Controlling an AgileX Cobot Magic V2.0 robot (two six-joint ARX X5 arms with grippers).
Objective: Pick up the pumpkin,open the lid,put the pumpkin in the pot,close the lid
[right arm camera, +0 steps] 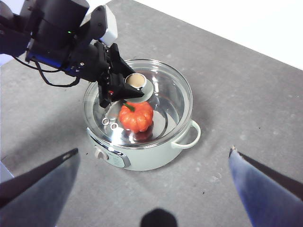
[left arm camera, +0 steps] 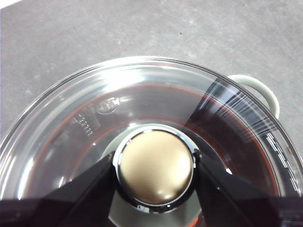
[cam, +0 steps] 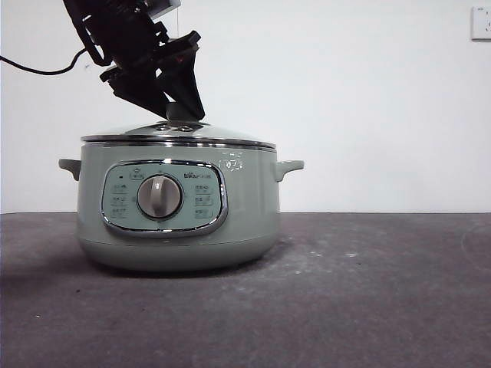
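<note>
The sage-green pot (cam: pixel 176 230) stands on the table with the glass lid (cam: pixel 230 139) resting on its rim. My left gripper (cam: pixel 180 107) comes down from the upper left and is shut on the lid's knob (left arm camera: pixel 155 166), one jaw touching each side. In the right wrist view the orange pumpkin (right arm camera: pixel 136 116) lies inside the pot (right arm camera: pixel 151 158), seen through the lid (right arm camera: pixel 170 94), with the left gripper (right arm camera: pixel 125 87) at the knob. My right gripper (right arm camera: pixel 154 151) is open and empty, high above the pot. The pumpkin is hidden in the front view.
The grey table (cam: pixel 368 291) stretches to the right of the pot. A white wall socket (cam: pixel 481 23) is at the back right. A black cable (cam: pixel 38 70) hangs at the upper left.
</note>
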